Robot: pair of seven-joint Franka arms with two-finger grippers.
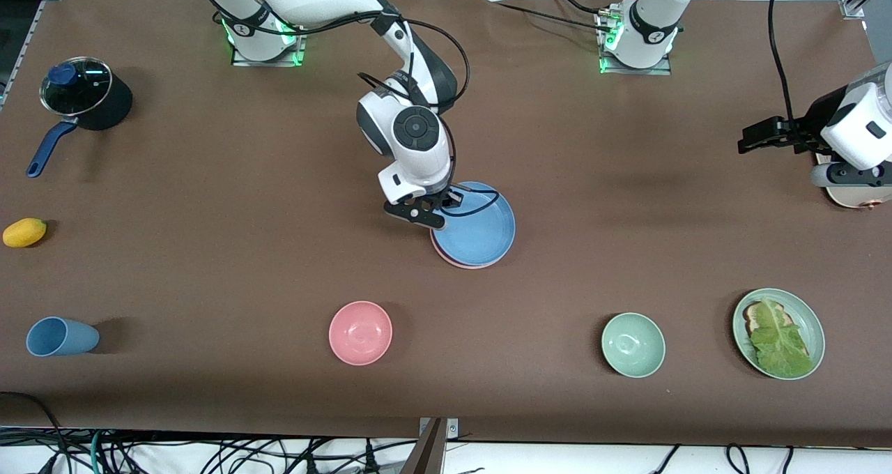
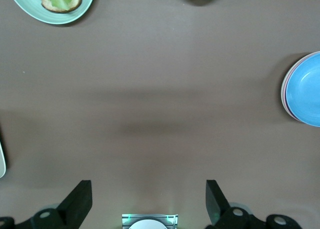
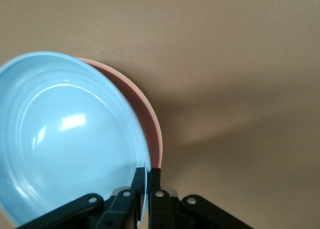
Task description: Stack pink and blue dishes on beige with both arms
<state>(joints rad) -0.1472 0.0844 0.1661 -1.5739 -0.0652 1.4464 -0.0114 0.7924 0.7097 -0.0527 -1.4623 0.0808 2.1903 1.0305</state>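
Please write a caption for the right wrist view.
Right end effector shut on the blue plate rim, pink plate beneath.

- A lidded black saucepan (image 1: pixel 87 97) with a blue handle sat toward the right arm's end.
- A yellow lemon-like fruit (image 1: pixel 24 232) lay nearer the camera than it.
- A blue cup (image 1: pixel 61 337) lay tipped over.
- A pink bowl (image 1: pixel 360 332) and a green bowl (image 1: pixel 633 345) stood along the front.
- A green plate (image 1: pixel 808 320) carried toast and lettuce (image 1: pixel 777 340).
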